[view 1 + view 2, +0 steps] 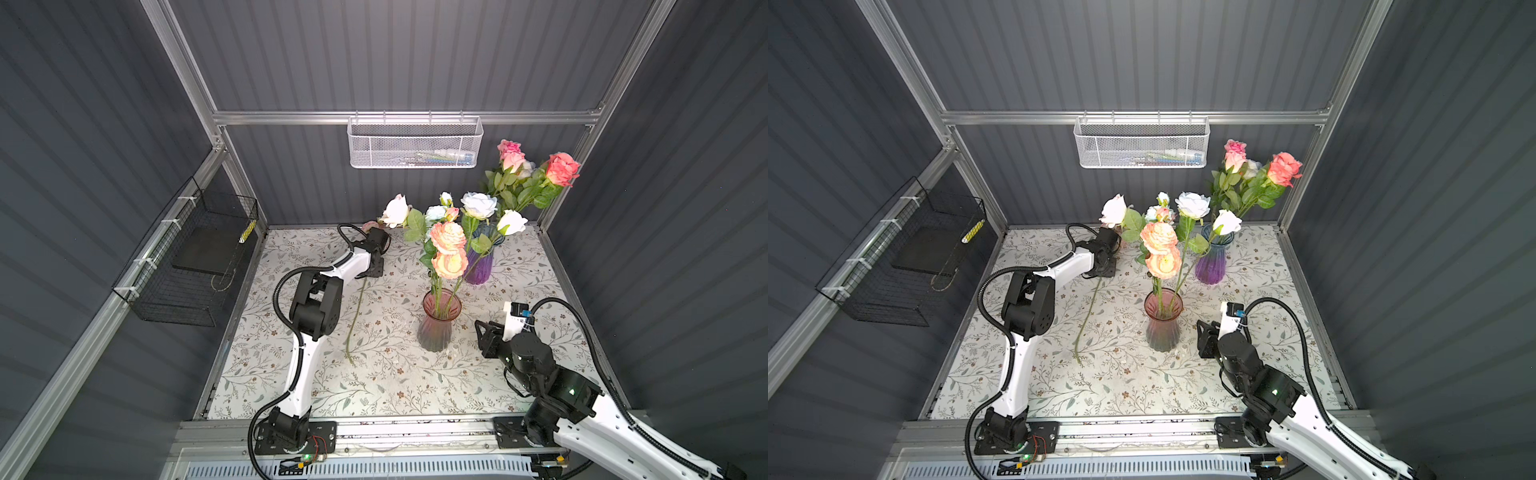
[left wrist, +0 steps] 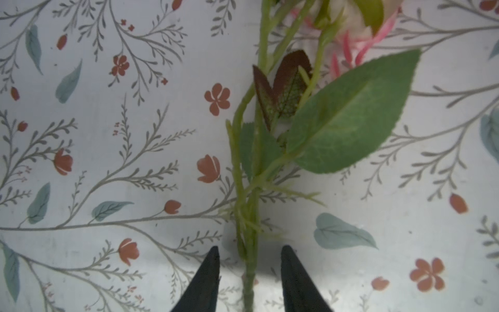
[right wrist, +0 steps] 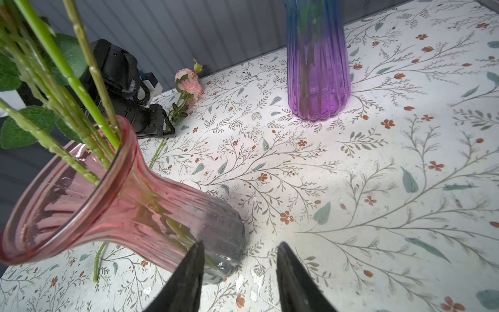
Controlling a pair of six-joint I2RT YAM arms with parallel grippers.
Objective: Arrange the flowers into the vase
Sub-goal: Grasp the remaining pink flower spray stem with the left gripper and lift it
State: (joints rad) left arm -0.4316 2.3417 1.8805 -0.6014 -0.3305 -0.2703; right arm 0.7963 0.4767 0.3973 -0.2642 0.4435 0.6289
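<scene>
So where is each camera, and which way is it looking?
Top views: high over the front edge, looking down on the floral table, pink vase and purple vase; left arm and right arm show.
Left wrist: on the left arm, looking straight down at the loose flower; left gripper straddles its stem.
Right wrist: on the right arm, low, looking across the table past the pink vase; right gripper shows.
Shared: top and right wrist views all show the loose flower.

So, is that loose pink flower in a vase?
Out: the pink long-stemmed flower lies flat on the floral-print table, left gripper straddling its stem.
</scene>
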